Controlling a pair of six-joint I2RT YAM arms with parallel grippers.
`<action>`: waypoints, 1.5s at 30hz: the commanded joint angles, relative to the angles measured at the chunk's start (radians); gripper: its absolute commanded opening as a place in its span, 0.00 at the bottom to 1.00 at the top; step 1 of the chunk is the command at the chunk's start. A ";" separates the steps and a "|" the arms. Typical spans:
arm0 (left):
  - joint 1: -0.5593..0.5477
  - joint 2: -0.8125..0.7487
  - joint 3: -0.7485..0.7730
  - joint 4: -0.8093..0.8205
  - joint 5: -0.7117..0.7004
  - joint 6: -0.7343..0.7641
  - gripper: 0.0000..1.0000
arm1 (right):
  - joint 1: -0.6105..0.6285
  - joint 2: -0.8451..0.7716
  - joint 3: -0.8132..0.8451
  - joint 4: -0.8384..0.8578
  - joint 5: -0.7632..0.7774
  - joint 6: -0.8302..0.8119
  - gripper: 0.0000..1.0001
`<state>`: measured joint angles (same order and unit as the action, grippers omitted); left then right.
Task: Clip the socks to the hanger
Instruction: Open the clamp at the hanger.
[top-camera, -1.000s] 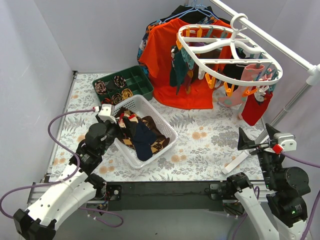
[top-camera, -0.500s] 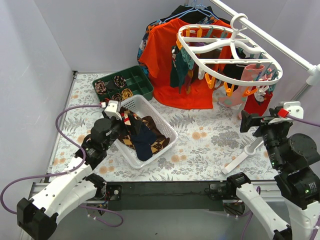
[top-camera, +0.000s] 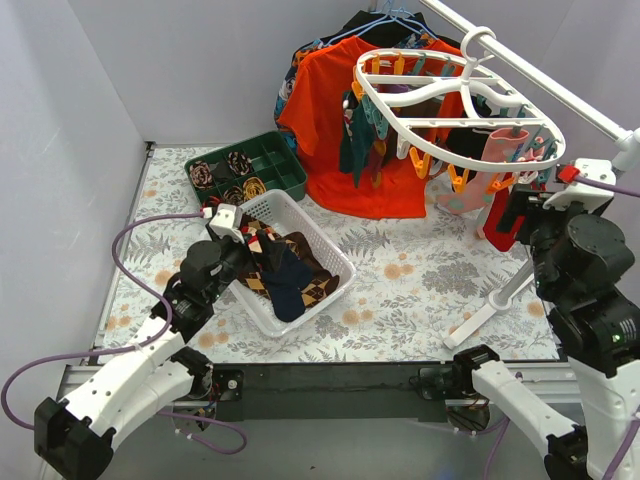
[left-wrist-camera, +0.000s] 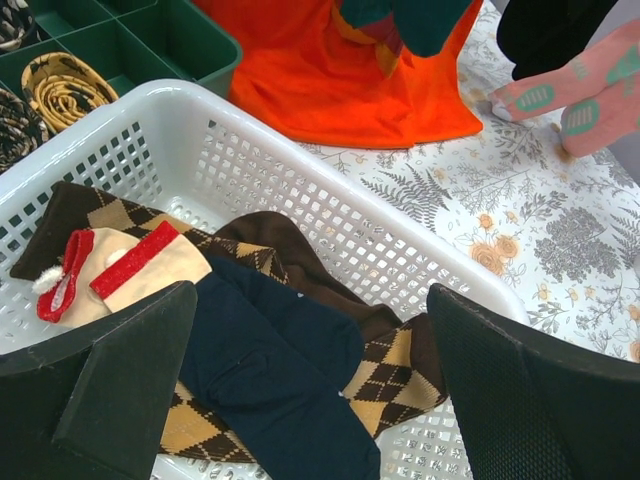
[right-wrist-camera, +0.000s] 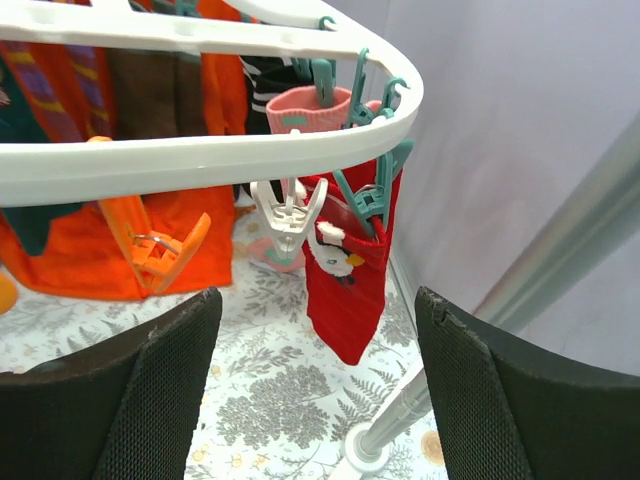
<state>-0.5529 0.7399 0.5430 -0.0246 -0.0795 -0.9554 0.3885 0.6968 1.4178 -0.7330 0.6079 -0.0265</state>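
Several long socks lie piled in a white basket: a navy one over brown-and-tan argyle ones. My left gripper hovers open just above this pile, holding nothing; in the top view it is at the basket's left side. The white oval hanger hangs from a rail at the upper right. My right gripper is open and empty just below the hanger's right end, facing a free white clip and a clipped red penguin sock.
A green tray of rolled bundles stands behind the basket. An orange T-shirt hangs behind the hanger. An orange clip and a pink sock hang from the rim. The metal stand pole runs close on my right gripper's right.
My right arm has risen a little to the hanger's right end. My left gripper has crept a little further over the basket, still open.
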 joint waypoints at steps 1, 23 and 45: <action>0.001 -0.036 -0.002 0.012 0.015 0.021 0.98 | 0.004 0.053 0.041 0.000 0.063 0.008 0.81; -0.001 -0.076 0.005 0.003 0.055 0.015 0.98 | 0.004 0.184 0.043 0.195 0.135 0.019 0.66; 0.001 -0.073 0.000 -0.003 0.064 0.018 0.98 | 0.004 0.171 -0.011 0.242 0.113 0.074 0.27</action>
<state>-0.5529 0.6704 0.5430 -0.0227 -0.0326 -0.9493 0.3885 0.8852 1.4212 -0.5526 0.7254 0.0273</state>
